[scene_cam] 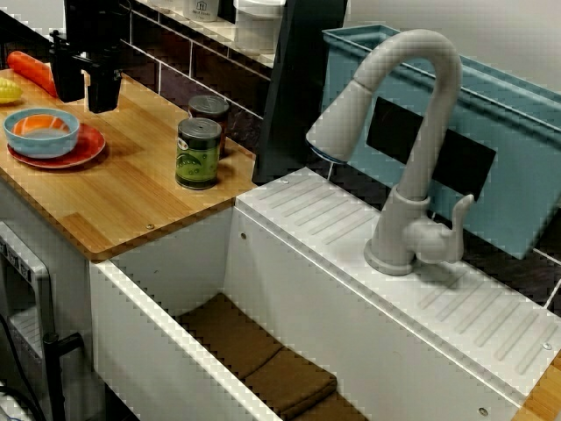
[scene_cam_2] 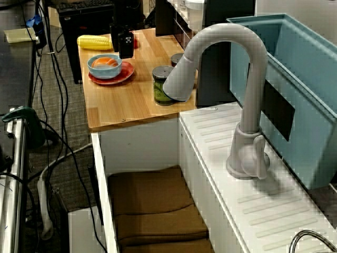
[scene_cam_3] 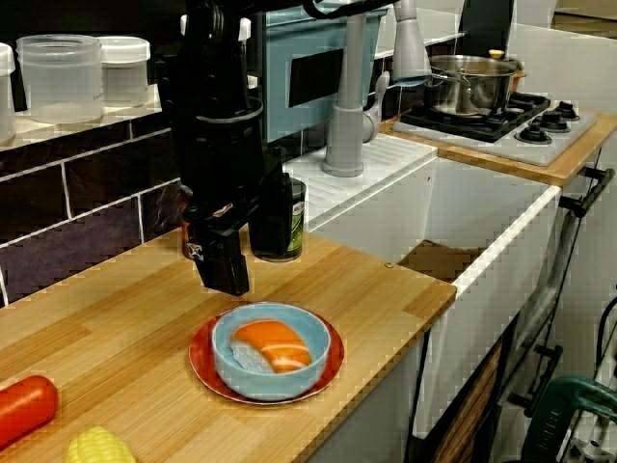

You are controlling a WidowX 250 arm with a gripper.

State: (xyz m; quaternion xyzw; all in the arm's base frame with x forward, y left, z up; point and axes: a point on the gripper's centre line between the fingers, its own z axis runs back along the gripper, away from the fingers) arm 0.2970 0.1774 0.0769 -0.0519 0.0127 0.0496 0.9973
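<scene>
The hand [scene_cam: 85, 95] hung open and empty over the wall side of the blue bowl [scene_cam: 35, 145]. The bowl held salmon sushi [scene_cam_3: 275, 342] and sat on a red plate [scene_cam: 88, 146] near the surface's [scene_cam: 131, 200] outer edge.

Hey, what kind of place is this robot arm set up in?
Probably a kitchen, perhaps a mock-up: a wooden counter, a white sink with a tall faucet, and a stove carrying a steel pot.

The claw [scene_cam_3: 225, 280] is black. The pale blue bowl [scene_cam_3: 272, 388] holds an orange-and-white piece [scene_cam_3: 275, 345] and sits on a red plate [scene_cam_3: 201, 365].
</scene>
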